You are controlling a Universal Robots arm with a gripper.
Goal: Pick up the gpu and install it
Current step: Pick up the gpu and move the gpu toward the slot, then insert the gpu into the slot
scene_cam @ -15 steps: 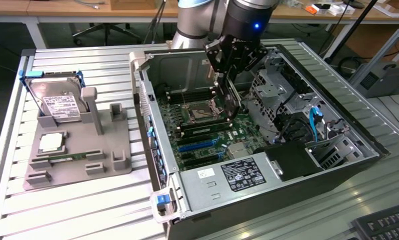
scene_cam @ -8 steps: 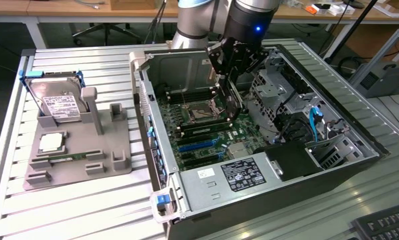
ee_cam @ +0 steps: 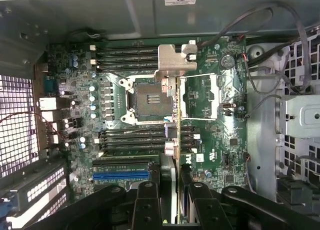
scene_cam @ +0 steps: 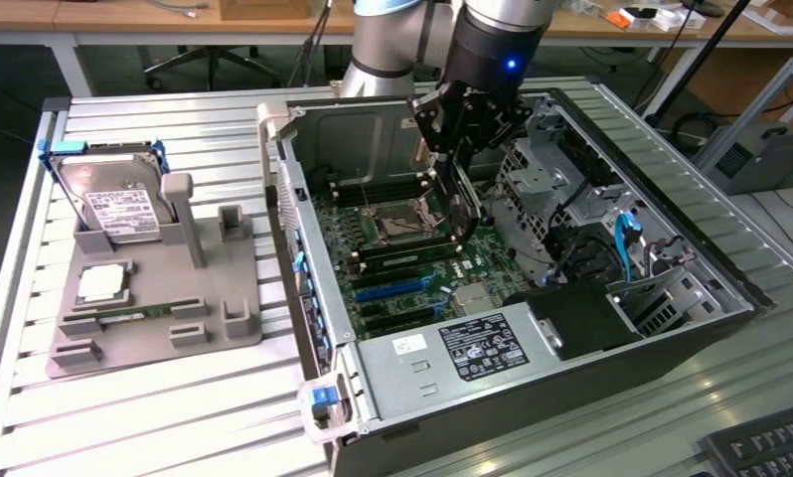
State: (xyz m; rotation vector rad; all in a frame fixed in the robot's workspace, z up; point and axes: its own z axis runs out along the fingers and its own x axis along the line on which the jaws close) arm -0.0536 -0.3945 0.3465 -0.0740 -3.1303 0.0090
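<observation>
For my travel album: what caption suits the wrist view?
The tool grips the gpu edge-on over the motherboard inside the open computer case.

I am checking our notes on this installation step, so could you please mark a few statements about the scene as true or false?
1. The jaws hold the gpu edge-on over the motherboard. True.
2. The gpu is already seated in a slot. False: it is in the jaws, over the processor socket area, and the blue slot is empty.
3. The hard drive lies inside the case. False: it stands in the grey holder outside the case, at the exterior view's left.
4. The case is open, with the motherboard exposed. True.
</observation>
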